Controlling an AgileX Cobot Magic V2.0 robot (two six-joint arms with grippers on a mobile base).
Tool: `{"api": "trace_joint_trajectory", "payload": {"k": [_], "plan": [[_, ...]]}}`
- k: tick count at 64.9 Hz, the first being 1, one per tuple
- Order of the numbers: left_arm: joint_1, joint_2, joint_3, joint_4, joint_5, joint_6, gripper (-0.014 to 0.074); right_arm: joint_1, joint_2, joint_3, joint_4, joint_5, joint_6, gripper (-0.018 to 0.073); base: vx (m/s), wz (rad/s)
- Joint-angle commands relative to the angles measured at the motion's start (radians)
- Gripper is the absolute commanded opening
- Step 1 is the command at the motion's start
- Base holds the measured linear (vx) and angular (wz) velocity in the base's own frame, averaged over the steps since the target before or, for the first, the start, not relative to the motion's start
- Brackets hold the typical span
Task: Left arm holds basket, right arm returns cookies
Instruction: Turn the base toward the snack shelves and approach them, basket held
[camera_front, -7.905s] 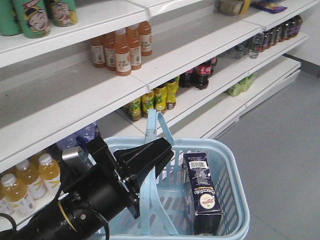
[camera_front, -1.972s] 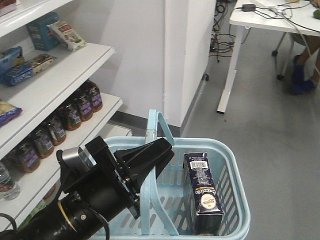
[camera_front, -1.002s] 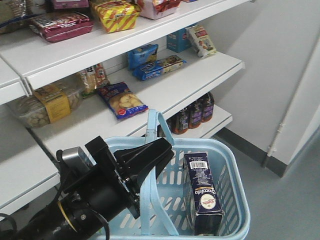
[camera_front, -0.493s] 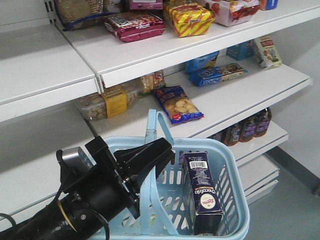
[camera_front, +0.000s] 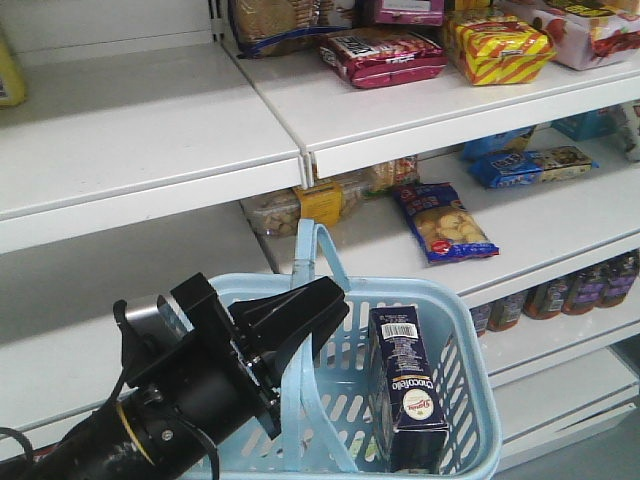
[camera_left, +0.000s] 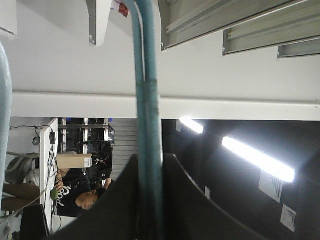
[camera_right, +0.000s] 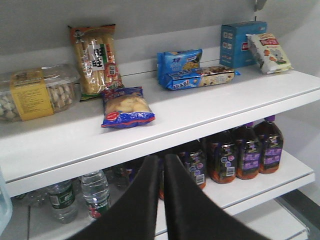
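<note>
Lying lengthwise inside the basket (camera_front: 472, 335), the cookies carton (camera_front: 405, 395) sits close to the wall at the 3 o'clock side, with its white barcode label at the top and the round logo lower on its face. At 9 o'clock from the carton, the left gripper (camera_front: 318, 300) has its black fingers (camera_front: 285, 322) clamped on the basket's hoop handle (camera_front: 318, 248). In the left wrist view the pale blue bar runs straight between the two fingers. The right gripper (camera_right: 161, 162) holds nothing; its fingers (camera_right: 149, 200) lie together with only a thin slit between them. It points at a white shelf (camera_right: 210, 107). A blue snack bag (camera_right: 125, 106) lies at 11 o'clock from the fingertips, and a clear tub (camera_right: 35, 92) with a yellow label sits at 10 o'clock. Dark bottles (camera_right: 242, 155) stand on the lower shelf at 3 o'clock.
</note>
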Motion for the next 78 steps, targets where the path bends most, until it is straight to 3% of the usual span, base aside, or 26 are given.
{"api": "trace_joint_trajectory", "payload": {"k": [1, 78], "plan": [[-0.007, -0.039, -0.027, -0.001, -0.286, -0.003, -0.0003, -0.008, -0.012, 0.018, -0.01, -0.071, -0.003, -0.0006, 0.02, 0.3], [-0.007, -0.039, -0.027, -0.001, -0.286, -0.003, -0.0003, -0.008, -0.012, 0.018, -0.01, -0.071, -0.003, -0.0006, 0.02, 0.25]]}}
